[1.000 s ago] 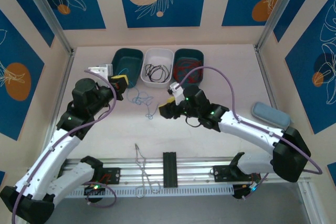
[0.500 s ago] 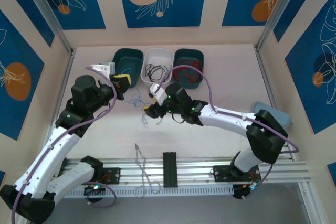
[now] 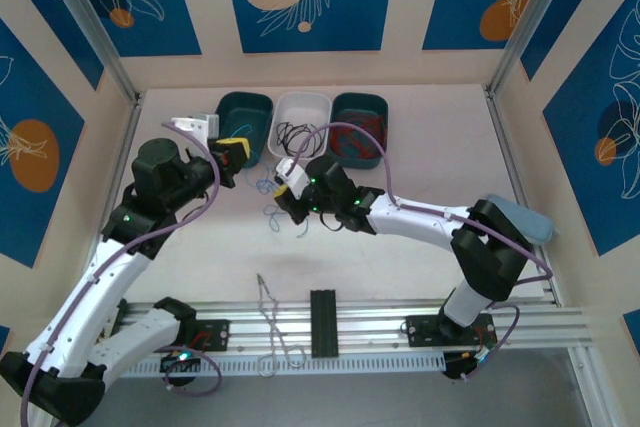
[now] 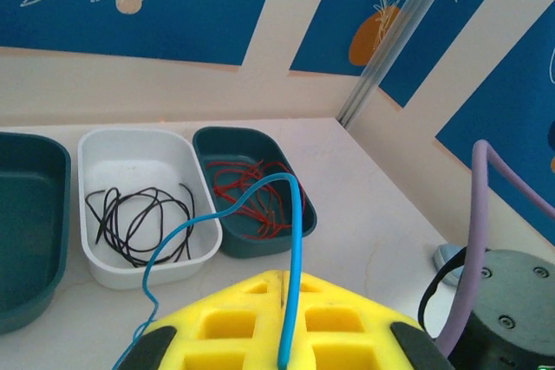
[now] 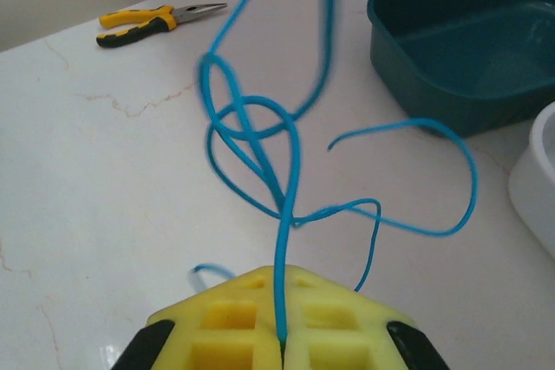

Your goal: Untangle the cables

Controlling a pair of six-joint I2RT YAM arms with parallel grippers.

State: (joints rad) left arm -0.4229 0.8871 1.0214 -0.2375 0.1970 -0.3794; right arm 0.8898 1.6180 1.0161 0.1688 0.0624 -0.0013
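A blue cable [image 3: 268, 190] hangs in loose loops over the table between my two grippers. My left gripper [image 3: 236, 155] is shut on one strand of the blue cable [image 4: 296, 240], which runs out between its yellow jaws [image 4: 287, 282]. My right gripper [image 3: 282, 180] is shut on another strand [image 5: 285, 205], just below a knot of crossed loops [image 5: 251, 127]. Black cables [image 4: 139, 218] lie in the white tray [image 3: 300, 107]. Red cables [image 4: 251, 197] lie in the teal tray [image 3: 380, 107] to its right.
A second teal tray [image 3: 245, 107] stands left of the white one, close behind the blue loops [image 5: 468, 41]. Yellow-handled pliers [image 5: 156, 19] lie on the table beyond the knot. A bare metal wire loop [image 3: 270, 317] lies by the front rail. A grey-blue pad [image 3: 520, 215] sits at the right.
My right arm swung left to the blue cable and its jaws closed on a strand. The left gripper kept its grip and shifted slightly toward the trays.
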